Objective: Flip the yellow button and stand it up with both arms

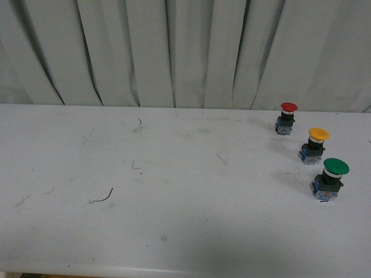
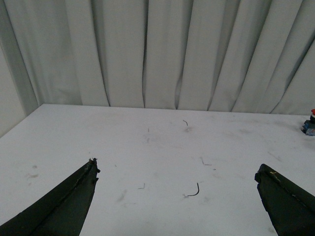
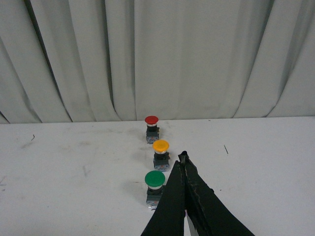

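Note:
The yellow button [image 1: 316, 145] stands upright on its blue base at the table's right side, cap up, between a red-capped button [image 1: 286, 117] and a larger green-capped button [image 1: 331, 178]. It also shows in the right wrist view [image 3: 161, 153]. My right gripper [image 3: 182, 156] is shut and empty, its tips raised high above the table and well away from the yellow button. My left gripper [image 2: 177, 172] is open and empty raised near the table's front edge, far from the buttons. Neither arm shows in the front view.
The white table [image 1: 174, 191] has scuff marks and a thin dark curved scrap [image 1: 103, 198], which lies between my left fingers in the left wrist view [image 2: 193, 191]. A grey curtain [image 1: 174, 52] hangs behind the table. The red button peeks in at the left wrist view's edge [image 2: 310, 125].

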Available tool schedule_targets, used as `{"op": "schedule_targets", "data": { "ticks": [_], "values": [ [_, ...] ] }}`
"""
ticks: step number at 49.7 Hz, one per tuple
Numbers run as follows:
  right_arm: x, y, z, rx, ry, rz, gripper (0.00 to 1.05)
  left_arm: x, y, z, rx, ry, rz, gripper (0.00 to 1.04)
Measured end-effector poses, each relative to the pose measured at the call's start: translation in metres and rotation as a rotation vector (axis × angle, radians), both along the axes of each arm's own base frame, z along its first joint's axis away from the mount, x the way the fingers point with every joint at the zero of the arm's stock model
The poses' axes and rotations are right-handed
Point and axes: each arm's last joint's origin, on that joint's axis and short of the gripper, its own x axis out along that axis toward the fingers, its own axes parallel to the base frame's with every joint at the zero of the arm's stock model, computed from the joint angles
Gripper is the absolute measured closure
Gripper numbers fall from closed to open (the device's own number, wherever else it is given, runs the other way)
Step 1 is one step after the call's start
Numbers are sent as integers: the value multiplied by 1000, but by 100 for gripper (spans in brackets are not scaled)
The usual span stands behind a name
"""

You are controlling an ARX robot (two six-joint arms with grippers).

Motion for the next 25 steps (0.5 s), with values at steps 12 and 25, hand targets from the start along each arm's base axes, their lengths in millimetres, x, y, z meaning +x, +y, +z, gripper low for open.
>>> {"op": "schedule_targets", "data": {
  "ticks": [12,25],
  "values": [
    [-8,0,-10,0,10,0,103,0,0,0,0,0,0,7],
    [-17,0,-16,0,6,0,103,0,0,0,0,0,0,7]
  ]
}}
